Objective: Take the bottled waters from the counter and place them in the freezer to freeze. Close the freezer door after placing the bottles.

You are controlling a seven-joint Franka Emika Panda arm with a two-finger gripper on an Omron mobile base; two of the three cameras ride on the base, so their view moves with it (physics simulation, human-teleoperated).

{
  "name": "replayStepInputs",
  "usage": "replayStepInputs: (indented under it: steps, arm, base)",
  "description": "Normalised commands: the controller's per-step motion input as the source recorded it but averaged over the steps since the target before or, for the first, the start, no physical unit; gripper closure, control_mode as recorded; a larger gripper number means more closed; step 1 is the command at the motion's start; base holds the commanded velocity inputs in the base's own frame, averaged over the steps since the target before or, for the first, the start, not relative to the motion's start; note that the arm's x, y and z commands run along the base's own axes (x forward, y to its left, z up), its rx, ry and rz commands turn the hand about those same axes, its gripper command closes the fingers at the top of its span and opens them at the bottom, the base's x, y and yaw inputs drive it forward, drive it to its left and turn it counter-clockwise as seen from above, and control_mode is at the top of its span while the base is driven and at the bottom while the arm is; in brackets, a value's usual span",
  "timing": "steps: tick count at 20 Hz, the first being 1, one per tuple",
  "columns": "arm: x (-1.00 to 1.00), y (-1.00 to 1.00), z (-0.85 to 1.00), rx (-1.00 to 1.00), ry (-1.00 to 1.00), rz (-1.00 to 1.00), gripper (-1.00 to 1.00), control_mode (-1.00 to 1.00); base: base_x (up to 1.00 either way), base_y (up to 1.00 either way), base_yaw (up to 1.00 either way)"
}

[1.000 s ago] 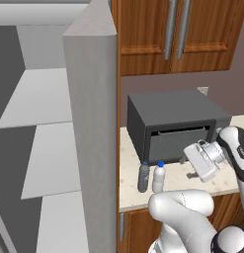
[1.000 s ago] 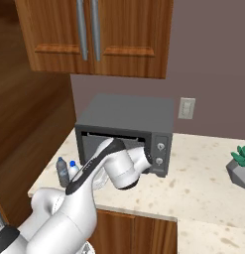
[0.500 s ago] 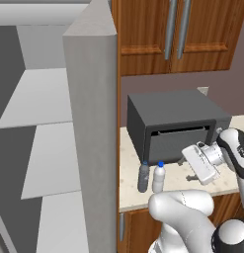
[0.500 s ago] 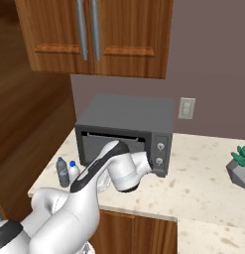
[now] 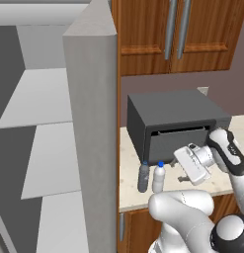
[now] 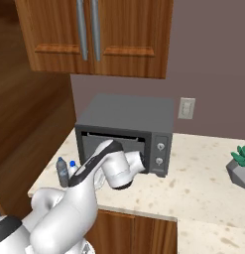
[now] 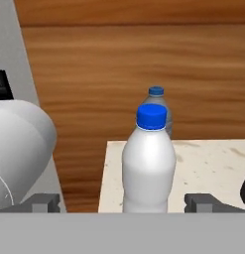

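Gripper point(image 7: 124, 202) fingers wide, whitish bottle point(image 7: 149, 163) centred at lower middle — advance straight, close low, avoid nudging smoky bottle point(image 7: 158, 106) behind.

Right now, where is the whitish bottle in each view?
Left base view: whitish bottle stands lower middle on the counter, right of the smoky grey bottle, in front of the microwave.
Right base view: its blue cap peeks out at left, beside the grey bottle, partly behind the arm.
Hand view: centre, nearest, grey bottle behind it.
Shared landmark: the grey bottle.
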Motion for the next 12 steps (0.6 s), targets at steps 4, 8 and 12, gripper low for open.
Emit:
replayStepInputs:
  steps: [4,8,12]
  arm:
    - [0.21,0.16,-0.06,0.0,0.0,0.0,-1.0,-1.0]
    - [0.2,0.0,0.0,0.0,0.0,0.0,-1.0,-1.0]
    - [0.13,0.1,0.0,0.0,0.0,0.0,-1.0,-1.0]
  base:
    - [0.0,0.0,0.0]
    - [0.0,0.0,0.0]
    - [0.0,0.0,0.0]
